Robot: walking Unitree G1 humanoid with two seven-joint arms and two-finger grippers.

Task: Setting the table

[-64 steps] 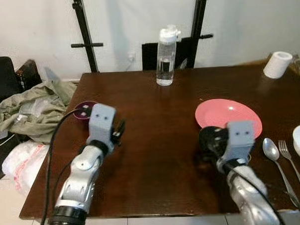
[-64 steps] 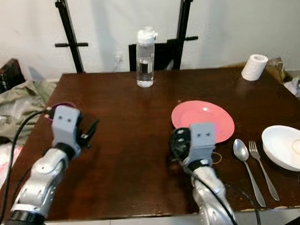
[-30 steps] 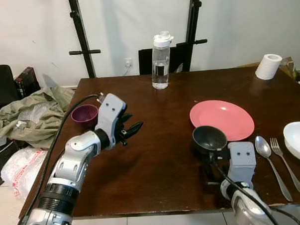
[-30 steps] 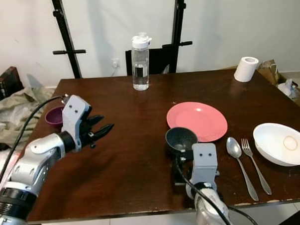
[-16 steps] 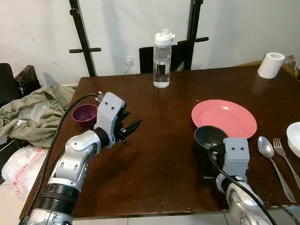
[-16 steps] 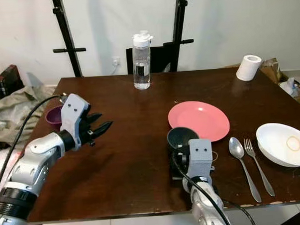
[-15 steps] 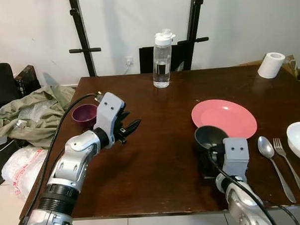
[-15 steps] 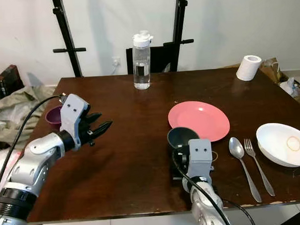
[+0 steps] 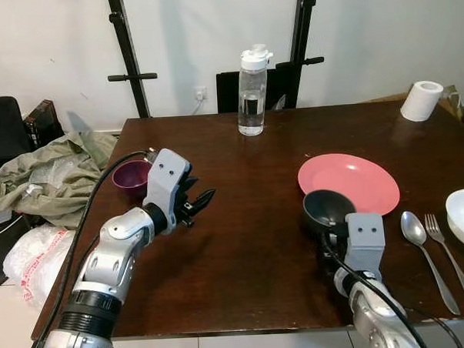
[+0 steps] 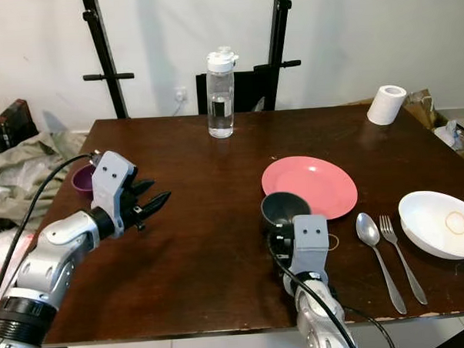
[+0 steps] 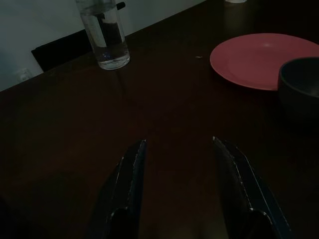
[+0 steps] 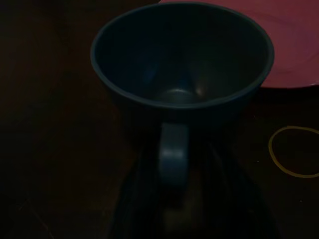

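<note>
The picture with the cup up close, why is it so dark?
Right wrist view: the camera sits low in shade, so the dark cup and table look nearly black. Left wrist view is dim too. Both eye views are bright and sharp, with the pink plate clear.

Upright dark cup beside pink plate

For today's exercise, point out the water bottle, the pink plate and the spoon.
Bottle (image 9: pixel 252 104): left eye view, clear body.
Plate (image 9: pixel 355 178): left eye view, bare middle.
Spoon (image 9: pixel 413 228): left eye view, bowl.
</note>
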